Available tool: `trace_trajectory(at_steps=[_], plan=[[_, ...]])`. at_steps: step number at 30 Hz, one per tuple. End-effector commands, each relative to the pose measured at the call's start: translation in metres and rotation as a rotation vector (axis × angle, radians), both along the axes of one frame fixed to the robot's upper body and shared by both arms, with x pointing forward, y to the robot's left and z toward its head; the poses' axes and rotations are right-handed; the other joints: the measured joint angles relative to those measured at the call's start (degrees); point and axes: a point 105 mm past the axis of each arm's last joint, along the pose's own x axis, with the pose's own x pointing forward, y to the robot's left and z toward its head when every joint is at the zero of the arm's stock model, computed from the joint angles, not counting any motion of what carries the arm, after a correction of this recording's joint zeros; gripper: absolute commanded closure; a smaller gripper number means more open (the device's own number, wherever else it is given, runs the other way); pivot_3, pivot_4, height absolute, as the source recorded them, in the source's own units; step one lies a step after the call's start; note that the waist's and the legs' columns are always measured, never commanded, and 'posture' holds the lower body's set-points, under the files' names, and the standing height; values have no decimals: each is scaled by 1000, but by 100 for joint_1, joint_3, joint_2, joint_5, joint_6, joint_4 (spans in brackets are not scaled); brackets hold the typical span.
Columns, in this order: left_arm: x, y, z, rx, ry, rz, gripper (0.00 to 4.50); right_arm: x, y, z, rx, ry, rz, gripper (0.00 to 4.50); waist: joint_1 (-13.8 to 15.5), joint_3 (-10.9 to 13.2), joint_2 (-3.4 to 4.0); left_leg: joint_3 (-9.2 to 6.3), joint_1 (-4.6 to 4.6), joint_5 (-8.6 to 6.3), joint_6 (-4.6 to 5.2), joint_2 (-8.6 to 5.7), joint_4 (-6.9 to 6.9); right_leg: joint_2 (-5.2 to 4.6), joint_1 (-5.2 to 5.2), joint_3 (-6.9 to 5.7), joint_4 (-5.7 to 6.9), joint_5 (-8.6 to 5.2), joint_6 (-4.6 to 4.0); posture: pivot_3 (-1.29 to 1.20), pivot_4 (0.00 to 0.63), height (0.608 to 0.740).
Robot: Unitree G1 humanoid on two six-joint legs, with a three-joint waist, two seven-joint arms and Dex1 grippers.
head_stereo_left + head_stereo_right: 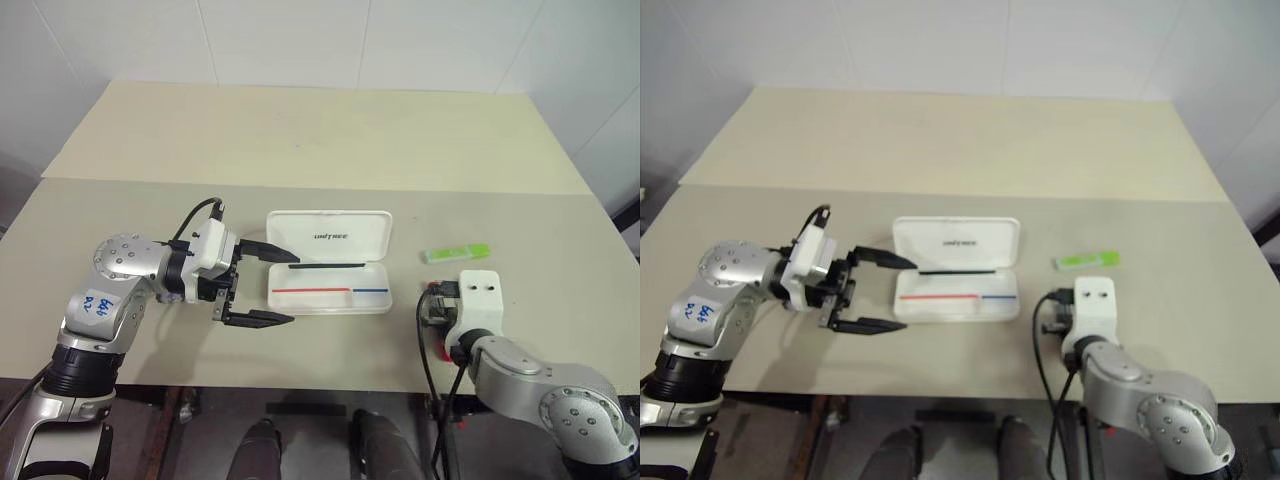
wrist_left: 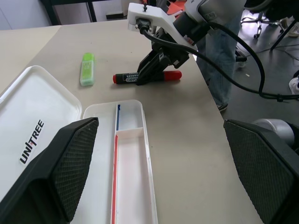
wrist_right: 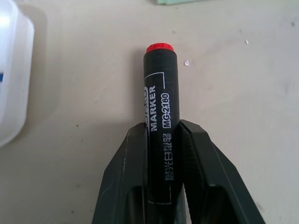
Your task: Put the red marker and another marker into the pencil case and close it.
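Right gripper [image 3: 163, 140] pinches red marker [image 3: 159, 116] on the table, right of the open case [image 1: 330, 262]. Left gripper [image 1: 262, 285] spread wide beside case. Highlighter [image 1: 457, 253] untouched. Next: lift marker, carry to tray.

Both eye views look forward and down from head height over the table [image 1: 300, 140], sharing nearly the same field with the open pencil case [image 1: 330, 262] at centre. The left wrist view looks low across the case toward the right gripper [image 2: 150, 74] at 12 o'clock. The right wrist view sits very close, along its closed fingers [image 3: 124, 186] onto the red marker [image 3: 159, 112], the case edge at 9 o'clock.
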Motion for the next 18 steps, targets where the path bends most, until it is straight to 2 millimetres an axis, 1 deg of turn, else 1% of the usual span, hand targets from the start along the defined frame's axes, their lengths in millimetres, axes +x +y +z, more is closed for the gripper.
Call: trace_trajectory(at_steps=[1,2,4,7,9,10,12,13,14,15,18], plan=[[8,6,10,-61,-51,56,0,11,-21,27,-68,-114,39,3901,7,4,6,4,-3,1,1,-1,1,-2,0,0,-4,2,-4,0,150,740],[11,10,10,-83,-47,90,0,14,-25,38,-79,-166,59,3901,16,7,12,5,-6,1,2,-2,1,-3,0,1,-8,4,-6,0,150,740],[15,19,6,-80,-51,124,0,18,-30,55,-111,-246,97,3901,13,9,15,6,-12,1,3,-4,0,-4,-4,1,-11,5,-4,0,150,740],[19,30,3,-89,-57,175,0,22,-23,77,-101,-362,211,3901,14,9,15,6,-12,-2,9,-3,-15,-1,-14,0,-6,-2,10,0,150,740],[20,34,3,-93,-64,199,0,23,-18,81,-100,-380,282,3901,15,9,15,5,-15,-3,10,-2,-25,0,-24,-1,2,-7,20,0,150,740],[21,37,3,-98,-69,216,0,24,-9,86,-79,-397,357,3901,14,9,15,4,-19,-3,10,-3,-29,-1,-30,-2,7,-6,21,0,150,740],[20,43,1,-92,-83,243,0,23,21,96,-31,-437,581,3901,-16,10,16,7,-22,-4,9,-3,-31,-2,-37,0,10,-5,25,0,150,740],[19,45,2,-95,-86,252,0,20,36,99,-45,-446,702,3901,-36,11,18,10,-21,-4,9,-3,-33,-2,-41,2,13,1,36,0,150,740],[18,48,2,-96,-87,258,0,19,44,99,-62,-447,778,3901,-32,12,19,12,-21,-4,9,-3,-34,-1,-48,2,20,4,41,0,150,740],[18,49,3,-98,-87,261,0,19,49,98,-76,-445,820,3901,-17,12,19,11,-23,-4,9,-2,-35,0,-56,2,28,3,45,0,150,740],[11,56,3,-74,-90,262,0,15,73,100,-100,-471,1023,3901,6,12,19,8,-24,-3,9,1,-39,4,-65,0,39,-1,51,0,150,740]])
